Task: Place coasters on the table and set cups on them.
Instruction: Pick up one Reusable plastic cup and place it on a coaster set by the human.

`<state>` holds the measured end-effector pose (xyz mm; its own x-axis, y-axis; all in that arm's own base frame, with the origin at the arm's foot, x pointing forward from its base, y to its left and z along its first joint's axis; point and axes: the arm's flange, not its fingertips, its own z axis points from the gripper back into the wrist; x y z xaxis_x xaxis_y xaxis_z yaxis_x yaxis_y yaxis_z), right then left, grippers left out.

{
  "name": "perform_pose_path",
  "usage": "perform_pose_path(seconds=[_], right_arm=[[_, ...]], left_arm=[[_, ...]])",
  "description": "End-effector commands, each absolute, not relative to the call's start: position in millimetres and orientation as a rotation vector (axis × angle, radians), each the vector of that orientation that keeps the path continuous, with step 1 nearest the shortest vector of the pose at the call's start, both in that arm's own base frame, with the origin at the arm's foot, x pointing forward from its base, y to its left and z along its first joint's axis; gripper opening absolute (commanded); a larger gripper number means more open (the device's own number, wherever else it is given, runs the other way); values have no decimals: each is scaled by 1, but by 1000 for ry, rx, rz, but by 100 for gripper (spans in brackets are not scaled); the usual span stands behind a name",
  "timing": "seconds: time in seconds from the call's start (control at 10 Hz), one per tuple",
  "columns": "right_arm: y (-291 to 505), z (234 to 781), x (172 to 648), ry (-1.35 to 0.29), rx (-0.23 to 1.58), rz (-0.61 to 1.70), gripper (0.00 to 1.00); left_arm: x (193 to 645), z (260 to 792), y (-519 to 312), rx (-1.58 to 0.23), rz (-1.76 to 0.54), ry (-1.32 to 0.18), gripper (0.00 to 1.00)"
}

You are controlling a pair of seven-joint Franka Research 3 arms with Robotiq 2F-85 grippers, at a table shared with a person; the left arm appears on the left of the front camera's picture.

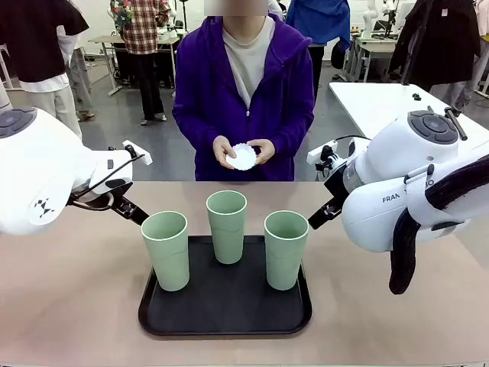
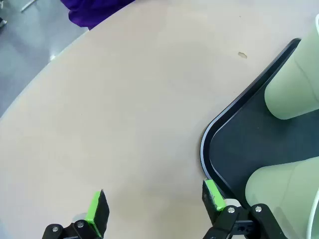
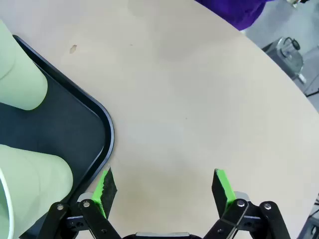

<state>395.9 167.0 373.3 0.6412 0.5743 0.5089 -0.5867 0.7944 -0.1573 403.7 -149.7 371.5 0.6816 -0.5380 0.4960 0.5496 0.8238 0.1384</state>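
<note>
On the black tray (image 1: 225, 330) in the middle of the beige surface (image 1: 69, 306), three mint-green cups are standing upright: the left cup (image 1: 165, 248), the middle cup (image 1: 227, 225) a little farther, and the right cup (image 1: 285, 248). They are looking like smooth, stiff, light plastic, empty inside and narrowing toward the base. I am judging them slippery, so a hold across the wall below the rim seems safest.

At the far side, a person is holding the white coasters (image 1: 244, 156) in both hands. They are thin and lacy, probably floppy, and best pinched at the scalloped edge.

The left end effector (image 2: 154, 206) is hanging wide and empty just left of the tray, and the right end effector (image 3: 162, 186) is hanging the same way just right of it.
</note>
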Motion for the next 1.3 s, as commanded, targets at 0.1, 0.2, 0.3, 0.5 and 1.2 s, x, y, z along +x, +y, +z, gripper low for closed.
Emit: perform_pose_path(seconds=[0.1, 0.2, 0.3, 0.5, 1.2], right_arm=[[167, 373, 396, -572, 23, 662, 100], [167, 373, 396, -572, 23, 662, 100], [167, 373, 396, -572, 23, 662, 100], [167, 373, 396, -572, 23, 662, 100], [167, 373, 396, -572, 23, 662, 100]], left_arm=[[404, 372, -150, -22, -610, -549, 100], [404, 372, -150, -22, -610, -549, 100], [404, 372, -150, -22, -610, -549, 100], [404, 372, -150, -22, -610, -549, 100], [404, 372, -150, -22, -610, -549, 100]])
